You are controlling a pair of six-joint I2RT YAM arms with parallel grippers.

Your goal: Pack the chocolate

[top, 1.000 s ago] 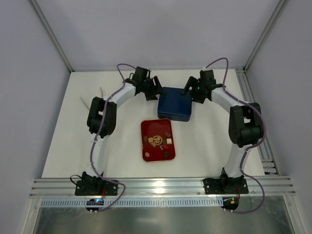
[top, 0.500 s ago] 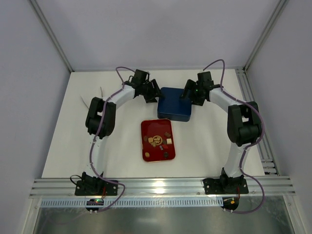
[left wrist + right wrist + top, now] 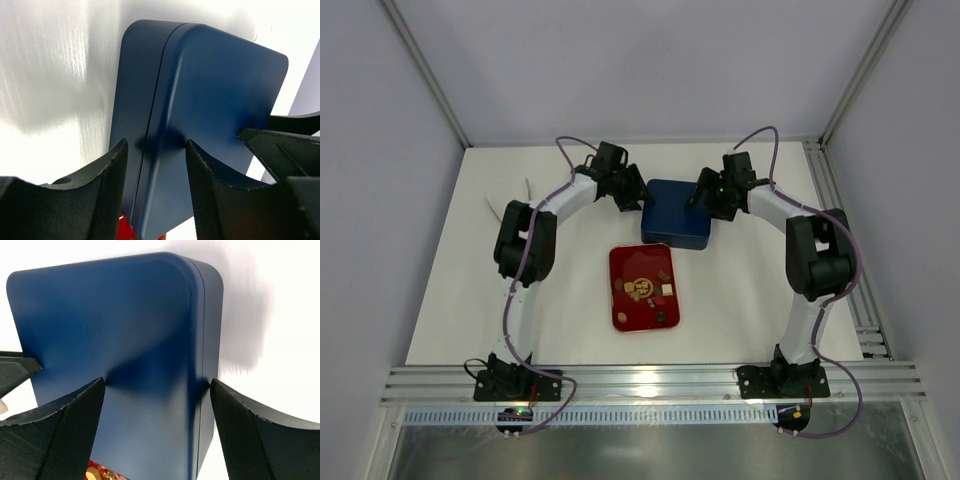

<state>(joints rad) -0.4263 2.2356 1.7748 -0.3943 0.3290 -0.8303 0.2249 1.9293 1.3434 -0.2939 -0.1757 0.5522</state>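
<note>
Several small brown, tan and cream chocolate pieces [image 3: 665, 289] lie on the red tray [image 3: 626, 309] at the table's middle. Behind it stands the dark blue box [image 3: 677, 218], lid on. My left gripper [image 3: 638, 193] is at the box's left edge. In the left wrist view its open jaws [image 3: 156, 145] straddle that edge, one finger beside the wall, one over the lid. My right gripper [image 3: 704, 193] is at the right edge. There its wide-open jaws [image 3: 156, 382] straddle the lid's right rim, tips at the box [image 3: 115, 330] surface. Nothing is held.
A white curved object [image 3: 510, 207] lies on the table left of the left arm. An aluminium rail [image 3: 840, 240] runs along the table's right side. Grey walls close in the back and sides. The red tray's corner [image 3: 100, 474] shows under the box.
Both grippers have stayed at the blue box's two side edges. The left jaws have narrowed around the lid's edge; the right jaws kept their width.
</note>
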